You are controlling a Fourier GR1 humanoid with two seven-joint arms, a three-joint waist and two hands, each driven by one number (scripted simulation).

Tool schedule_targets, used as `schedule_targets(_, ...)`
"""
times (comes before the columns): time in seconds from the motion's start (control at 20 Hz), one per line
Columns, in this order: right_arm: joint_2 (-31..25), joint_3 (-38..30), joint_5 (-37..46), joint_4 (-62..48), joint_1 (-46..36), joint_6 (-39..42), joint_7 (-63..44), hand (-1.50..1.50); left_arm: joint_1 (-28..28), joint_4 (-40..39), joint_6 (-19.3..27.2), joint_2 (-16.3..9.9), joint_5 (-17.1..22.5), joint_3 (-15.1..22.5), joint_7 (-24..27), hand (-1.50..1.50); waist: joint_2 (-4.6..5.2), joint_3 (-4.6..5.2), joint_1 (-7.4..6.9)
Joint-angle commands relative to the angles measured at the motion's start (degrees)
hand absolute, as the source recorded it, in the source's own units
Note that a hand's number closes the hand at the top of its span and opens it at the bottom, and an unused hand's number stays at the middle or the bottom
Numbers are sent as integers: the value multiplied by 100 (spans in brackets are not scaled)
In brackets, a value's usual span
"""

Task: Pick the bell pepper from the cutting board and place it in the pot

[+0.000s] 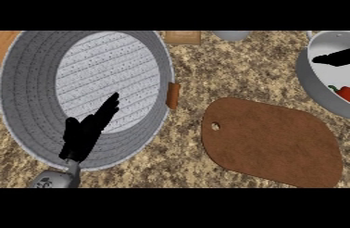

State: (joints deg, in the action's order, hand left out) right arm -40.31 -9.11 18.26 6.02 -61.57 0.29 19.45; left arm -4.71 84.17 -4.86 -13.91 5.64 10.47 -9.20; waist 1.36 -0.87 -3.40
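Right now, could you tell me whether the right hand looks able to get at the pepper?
Probably yes. The right hand hangs over the open pot, and the pepper lies inside it, near the hand, with nothing showing between them.

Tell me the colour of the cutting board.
Reddish brown; the cutting board shows in the head view.

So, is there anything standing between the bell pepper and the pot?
Nothing visible does. The bell pepper already lies inside the pot at the view's right edge, away from the cutting board, with the right hand just above it.
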Motion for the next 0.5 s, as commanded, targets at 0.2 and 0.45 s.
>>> schedule_targets(0.2,-681,-1258,-1182,-14,218,-234,400,-150,-214,-117,-59,105,138,-81,-250,0,52,47,92)
schedule_targets(0.45,-1237,-1666,-1567,-41,639,363,767,-150,37,0,-27,118,67,-50,-161,0,37,42,52)
